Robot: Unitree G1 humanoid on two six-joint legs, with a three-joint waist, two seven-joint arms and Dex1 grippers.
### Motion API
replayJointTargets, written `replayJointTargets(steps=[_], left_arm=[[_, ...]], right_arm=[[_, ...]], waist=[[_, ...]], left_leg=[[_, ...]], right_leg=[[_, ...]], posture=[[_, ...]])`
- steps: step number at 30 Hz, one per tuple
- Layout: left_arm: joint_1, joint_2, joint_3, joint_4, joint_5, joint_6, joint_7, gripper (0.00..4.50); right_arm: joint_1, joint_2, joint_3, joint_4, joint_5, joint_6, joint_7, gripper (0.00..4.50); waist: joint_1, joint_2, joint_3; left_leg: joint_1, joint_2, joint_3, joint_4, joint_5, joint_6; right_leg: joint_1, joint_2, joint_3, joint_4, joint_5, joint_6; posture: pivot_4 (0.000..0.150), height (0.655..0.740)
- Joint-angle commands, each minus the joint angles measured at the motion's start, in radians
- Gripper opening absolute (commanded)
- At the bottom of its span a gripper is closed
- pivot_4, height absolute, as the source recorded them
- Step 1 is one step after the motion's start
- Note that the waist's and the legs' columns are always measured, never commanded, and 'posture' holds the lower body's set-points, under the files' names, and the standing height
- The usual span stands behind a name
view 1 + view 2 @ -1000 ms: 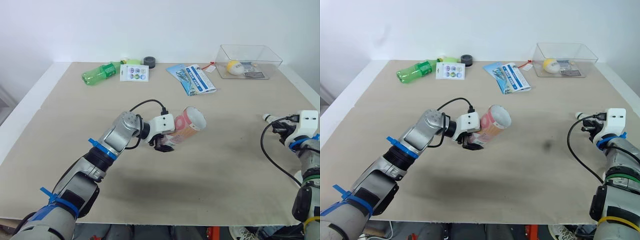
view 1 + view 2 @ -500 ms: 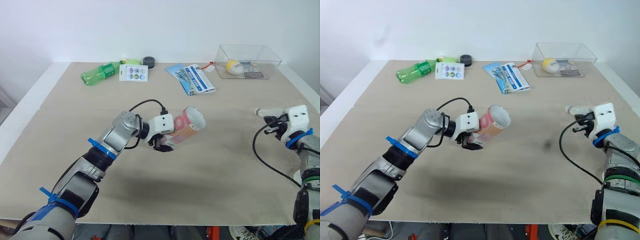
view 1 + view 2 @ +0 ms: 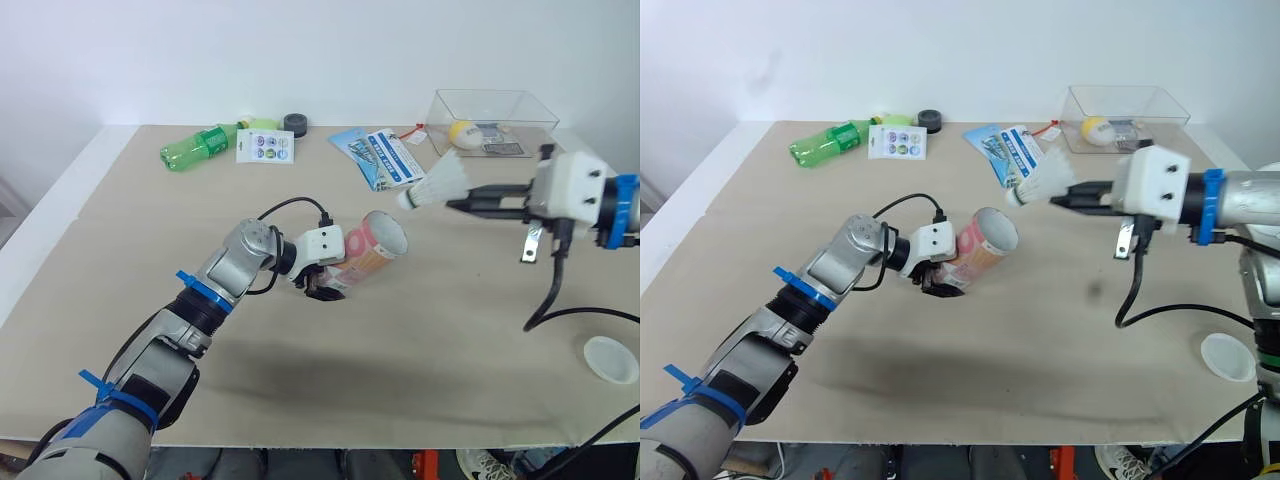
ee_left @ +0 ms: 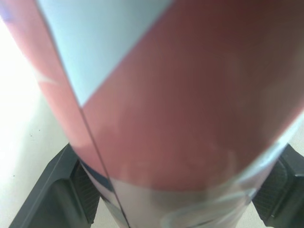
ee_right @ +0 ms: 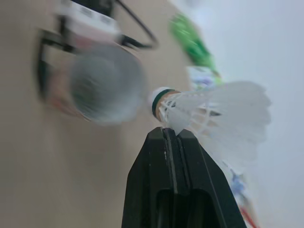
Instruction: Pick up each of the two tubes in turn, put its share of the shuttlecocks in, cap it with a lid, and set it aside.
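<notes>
Right gripper [image 3: 452, 205] has swung in from the table's right edge to mid-table since a second ago; left gripper [image 3: 322, 290] and its load are unchanged. Right fingers [image 5: 166, 156] are pressed together, pinching the feather skirt of a shuttlecock [image 3: 437, 185], which is held level with its green-banded cork pointing at the tube [image 3: 372, 248]. Cork sits near the tube's open mouth, a little above it, not touching. Left gripper is clamped on the tube's lower end, fingers [image 4: 47, 199] on either side of the pink and pale-blue wall. Tube is held off the surface, tilted, with its mouth up and towards the right gripper. Its bottom end is hidden behind the left gripper. Its inside is blurred in the right wrist view, so its contents cannot be told. One white lid [image 3: 610, 358] has come into sight, lying flat near the front right corner of the table [image 3: 400, 350], well apart from both grippers. Right arm's black cable hangs down in a loop between gripper and lid. Wide bare tabletop lies in front of and around the tube. Along the back edge, well clear, are a green bottle [image 3: 195, 148], sticker card [image 3: 266, 146], black roll [image 3: 295, 123], leaflets [image 3: 390, 157] and a clear box [image 3: 520, 105] with a yellow ball [image 3: 465, 131] inside.
</notes>
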Motion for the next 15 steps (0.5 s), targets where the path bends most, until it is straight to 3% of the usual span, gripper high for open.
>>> replayJointTargets(steps=[1,9,12,15], left_arm=[[-0.014,-0.001,0.004,0.014,0.012,0.001,0.008,3.69],[0.001,0.000,0.005,-0.017,0.012,0.018,0.015,3.69],[0.008,0.004,0.005,-0.028,0.013,0.024,0.016,3.69],[0.011,0.008,0.005,-0.038,0.013,0.033,0.017,3.69]], right_arm=[[-0.040,0.008,0.000,-0.032,-0.005,-0.007,0.010,0.04],[-0.080,0.059,0.075,0.007,-0.035,-0.041,0.073,0.04],[-0.110,0.079,0.092,0.019,-0.034,-0.034,0.094,0.93],[-0.145,0.092,0.091,0.024,-0.019,-0.013,0.106,2.27]], waist=[[0.001,0.000,0.000],[0.001,0.000,0.000],[0.001,0.000,0.000],[0.001,0.000,0.000]], left_leg=[[0.000,0.000,0.000,0.000,0.000,0.000],[0.000,0.000,0.000,0.000,0.000,0.000],[0.000,0.000,0.000,0.000,0.000,0.000],[0.000,0.000,0.000,0.000,0.000,0.000]], right_leg=[[0.000,0.000,0.000,0.000,0.000,0.000],[0.000,0.000,0.000,0.000,0.000,0.000],[0.000,0.000,0.000,0.000,0.000,0.000],[-0.001,0.001,0.000,0.000,0.000,0.000]], posture=[[0.150,0.7400],[0.150,0.7400],[0.150,0.7400],[0.150,0.7400]])
